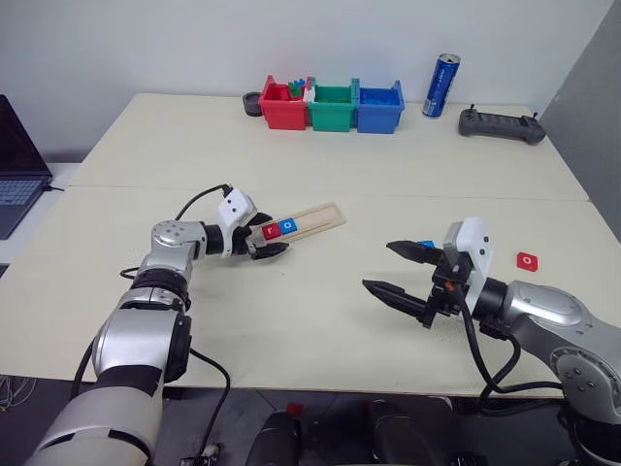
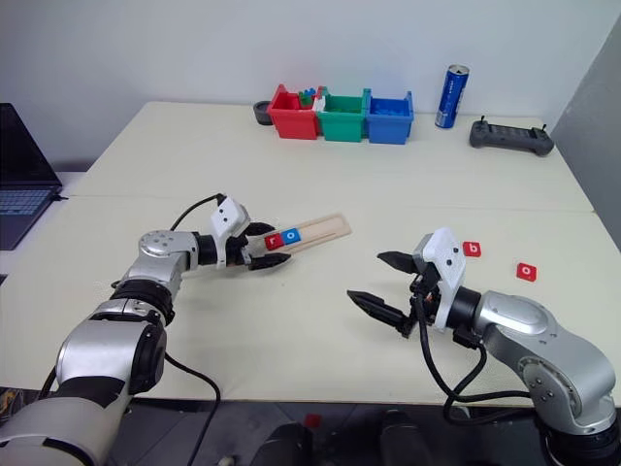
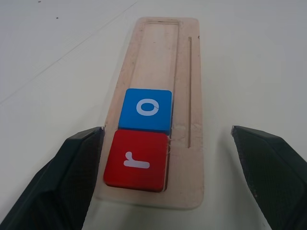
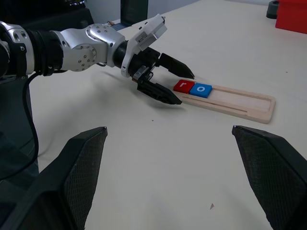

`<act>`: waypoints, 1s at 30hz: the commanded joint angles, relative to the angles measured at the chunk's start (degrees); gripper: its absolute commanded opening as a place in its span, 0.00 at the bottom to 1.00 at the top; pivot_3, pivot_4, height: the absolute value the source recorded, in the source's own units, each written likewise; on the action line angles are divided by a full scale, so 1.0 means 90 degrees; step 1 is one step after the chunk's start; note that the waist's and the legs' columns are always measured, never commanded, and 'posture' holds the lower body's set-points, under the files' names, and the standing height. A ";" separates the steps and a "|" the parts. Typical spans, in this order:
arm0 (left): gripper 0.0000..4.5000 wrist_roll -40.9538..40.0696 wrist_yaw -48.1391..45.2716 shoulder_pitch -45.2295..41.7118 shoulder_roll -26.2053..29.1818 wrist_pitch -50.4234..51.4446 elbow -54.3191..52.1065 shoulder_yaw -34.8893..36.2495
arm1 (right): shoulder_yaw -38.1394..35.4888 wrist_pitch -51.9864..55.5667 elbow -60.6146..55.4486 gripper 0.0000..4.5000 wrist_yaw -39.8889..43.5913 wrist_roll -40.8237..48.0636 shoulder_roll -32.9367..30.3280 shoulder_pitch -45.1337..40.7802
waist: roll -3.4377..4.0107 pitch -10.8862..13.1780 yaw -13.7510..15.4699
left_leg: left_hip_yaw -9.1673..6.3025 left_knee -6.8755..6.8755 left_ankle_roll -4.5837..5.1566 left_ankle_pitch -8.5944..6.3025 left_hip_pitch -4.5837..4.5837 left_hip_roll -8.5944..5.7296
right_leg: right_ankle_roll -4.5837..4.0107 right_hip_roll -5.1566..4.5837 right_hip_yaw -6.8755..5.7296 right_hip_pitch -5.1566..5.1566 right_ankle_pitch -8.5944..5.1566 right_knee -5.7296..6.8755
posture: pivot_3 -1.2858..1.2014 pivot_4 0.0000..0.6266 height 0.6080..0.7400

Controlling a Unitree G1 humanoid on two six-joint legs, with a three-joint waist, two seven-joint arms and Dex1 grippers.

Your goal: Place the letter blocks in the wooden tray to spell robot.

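Note:
The wooden tray (image 1: 325, 216) lies slanted on the table left of centre. A red "r" block (image 3: 136, 160) and a blue "o" block (image 3: 146, 109) sit side by side at its near end. My left gripper (image 1: 272, 240) is open, its fingers on either side of that end, holding nothing. My right gripper (image 2: 367, 277) hovers open and empty over the table to the right. Beyond it, a red "b" block (image 2: 472, 249) and a red "o" block (image 2: 526, 271) lie flat. A blue block (image 1: 425, 244) peeks out behind the right gripper.
Red (image 1: 281, 105), green (image 1: 332, 109) and blue (image 1: 378, 109) bins stand at the table's far edge. To their right are a blue can (image 1: 441, 85) and a black controller (image 1: 501, 125). A laptop (image 1: 17, 170) sits off the left side.

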 commanded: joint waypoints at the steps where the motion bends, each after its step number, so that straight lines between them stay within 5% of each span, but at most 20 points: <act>1: 1.00 0.0085 0.0284 -0.0176 0.0042 -0.0020 -0.0012 0.0046 | -0.0129 0.0019 -0.0166 0.99 -0.0135 0.0232 -0.0055 -0.0170 | 0.0000 0.0000 0.0000 | 0.0000 0.0000 0.0000 0.0000 0.0000 0.0000 | 0.0000 0.0000 0.0000 0.0000 0.0000 0.0000 | 0.52 0.24 1.00; 30: 1.00 0.0619 0.0561 0.0028 0.0015 0.0562 0.0160 -0.0211 | 0.0003 -0.0102 -0.0059 0.99 -0.0352 0.0134 -0.0128 -0.0298 | 0.0000 -0.0005 -0.0002 | 0.0001 0.0006 0.0001 0.0001 0.0008 0.0000 | 0.0000 0.0000 0.0000 0.0005 0.0000 0.0012 | 0.52 0.24 1.00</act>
